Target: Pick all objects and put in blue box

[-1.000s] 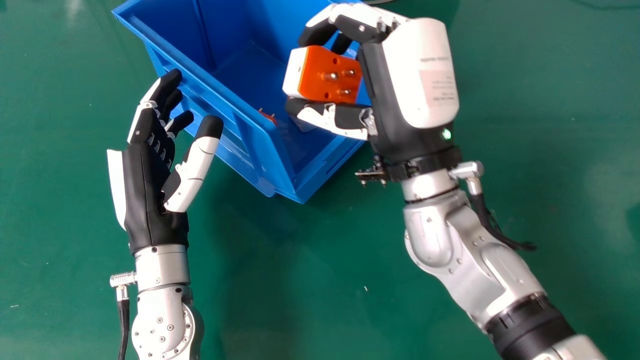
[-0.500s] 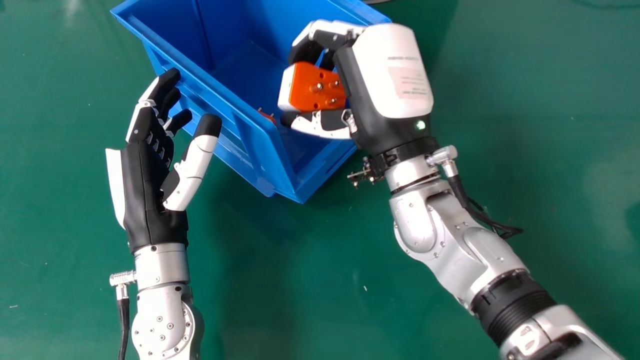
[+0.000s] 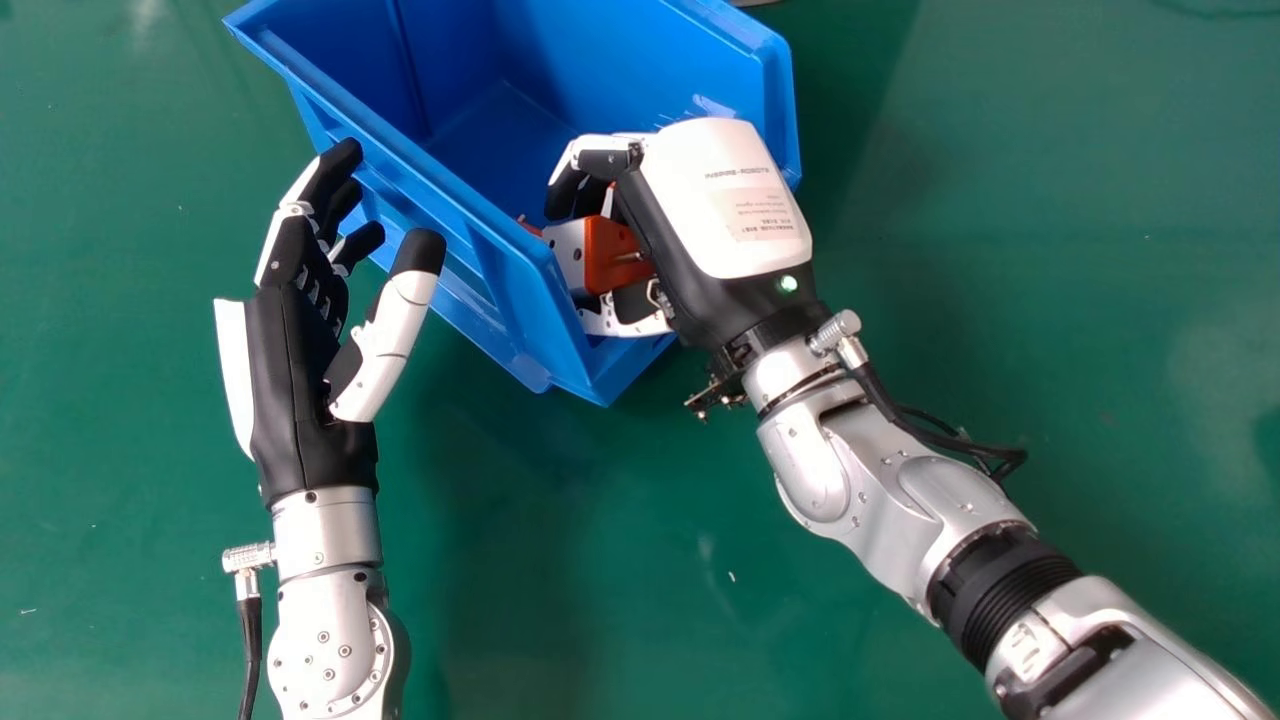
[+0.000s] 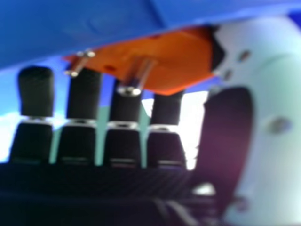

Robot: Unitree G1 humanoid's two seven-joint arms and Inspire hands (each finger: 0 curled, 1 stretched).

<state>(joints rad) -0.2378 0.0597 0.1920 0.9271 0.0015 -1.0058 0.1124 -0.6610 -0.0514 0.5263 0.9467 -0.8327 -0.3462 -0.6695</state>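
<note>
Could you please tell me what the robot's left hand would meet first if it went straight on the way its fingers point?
The left hand would probably meet the side wall of the blue box first, though it might pass above, since height is unclear.

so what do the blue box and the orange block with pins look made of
Blue box: likely moulded plastic, smooth, with soft highlights along its rim. Orange block: probably plastic, satin, going by its even colour, though paint is possible. Its pins: apparently polished metal, given their bright glints.
</note>
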